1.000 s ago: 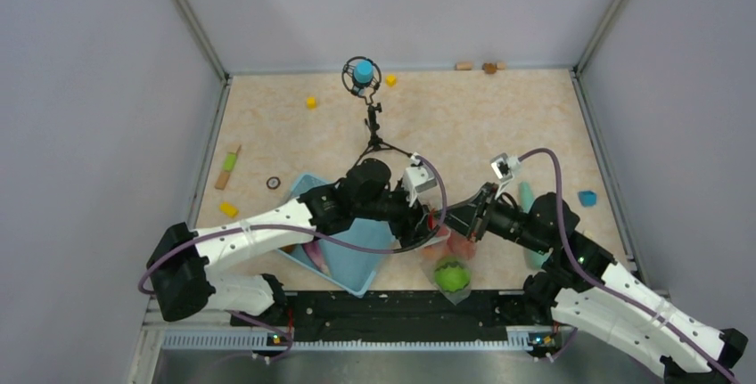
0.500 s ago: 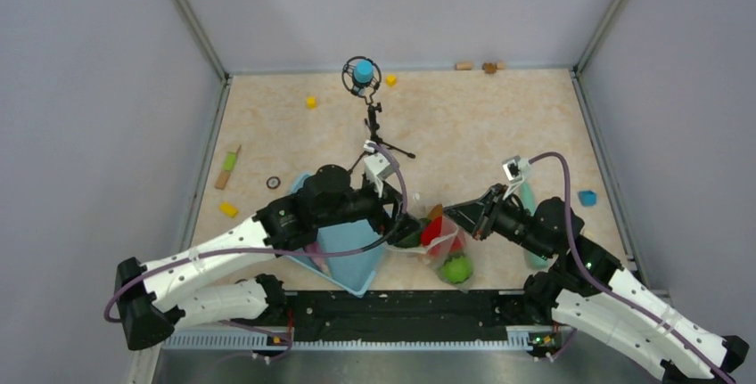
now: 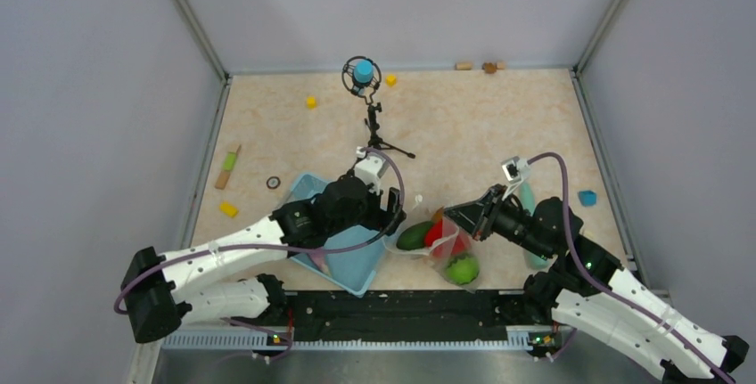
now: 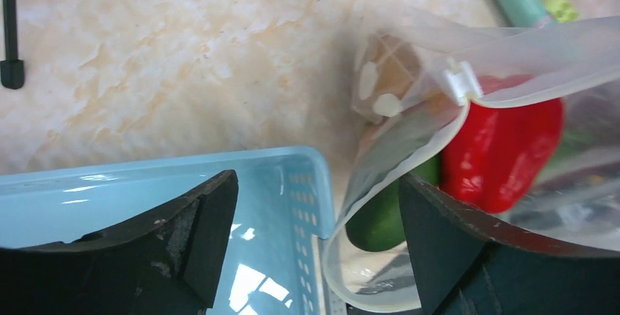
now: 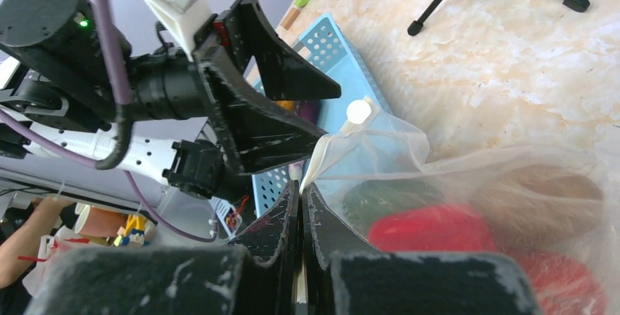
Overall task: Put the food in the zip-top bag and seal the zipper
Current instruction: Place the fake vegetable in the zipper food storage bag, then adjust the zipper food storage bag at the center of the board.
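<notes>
**A:** What do we log as changed over the last second?

**B:** The left gripper [image 3: 393,215] was over the zip-top bag [image 3: 448,252]. It has drawn back and now hangs at the right corner of the blue basket [image 3: 355,268], fingers spread wide, nothing between them.

**A:** The food?

**B:** It sits inside the bag: the dark green piece [image 4: 376,216] at the end beside the basket, the red pepper [image 4: 504,147] next to it, the bright green fruit [image 3: 462,268] nearest us. The bag lies on the table [image 3: 490,126] just right of the basket. Its zipper [image 4: 537,93] is unsealed and the mouth gapes.

**A:** Arm poses?

**B:** Our left arm stretches low across the basket, wrist facing the bag. Our right arm reaches leftward, unmoved. The right gripper [image 5: 300,192] has its fingers pressed together, pinching the bag's mouth edge.
</notes>
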Available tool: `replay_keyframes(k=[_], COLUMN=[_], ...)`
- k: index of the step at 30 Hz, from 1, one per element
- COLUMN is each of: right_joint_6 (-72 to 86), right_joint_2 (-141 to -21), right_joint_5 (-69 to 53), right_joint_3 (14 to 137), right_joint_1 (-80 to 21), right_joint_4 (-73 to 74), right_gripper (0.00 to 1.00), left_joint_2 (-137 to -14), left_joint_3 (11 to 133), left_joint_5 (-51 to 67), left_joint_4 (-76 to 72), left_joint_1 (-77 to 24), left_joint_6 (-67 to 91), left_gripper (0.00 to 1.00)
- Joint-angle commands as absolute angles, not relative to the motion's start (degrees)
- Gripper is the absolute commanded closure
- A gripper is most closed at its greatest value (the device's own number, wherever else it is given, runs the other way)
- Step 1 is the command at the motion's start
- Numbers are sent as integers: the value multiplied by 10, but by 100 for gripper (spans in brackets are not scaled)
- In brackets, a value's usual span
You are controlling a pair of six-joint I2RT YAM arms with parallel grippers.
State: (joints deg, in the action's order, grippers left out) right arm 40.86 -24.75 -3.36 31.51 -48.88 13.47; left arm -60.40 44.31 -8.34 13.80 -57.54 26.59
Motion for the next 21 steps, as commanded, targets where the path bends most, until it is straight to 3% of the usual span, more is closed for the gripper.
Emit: replay_keyframes(k=[1,4,12,16,20,21], right_joint_6=[397,394,387,384,383,382], right_joint_2=[-239,-239,-238,-240,-241,-244], right_joint_5=[-39,-25,-17,-14,-12,-9], right_joint_3=[335,336,345,345,346,349], right_joint_1=[-485,-485,-485,-484,-485,-484], right_joint_4=[126,138,143,149,154,160], right_gripper=[100,100,100,100,100,100], left_joint_2=[-636,-652,-685,-692,-685,-683], left_joint_3=[472,482,482,491,498,502], left_joint_5=[-128,-82,-16,-9,22,29], left_joint_4=[132,125,95,98,92,90], left_joint_1=[-577,-577,-577,-577,-577,-577], left_joint_6=[286,281,275,272,262,261], left_gripper=[21,33,40,62,100,100])
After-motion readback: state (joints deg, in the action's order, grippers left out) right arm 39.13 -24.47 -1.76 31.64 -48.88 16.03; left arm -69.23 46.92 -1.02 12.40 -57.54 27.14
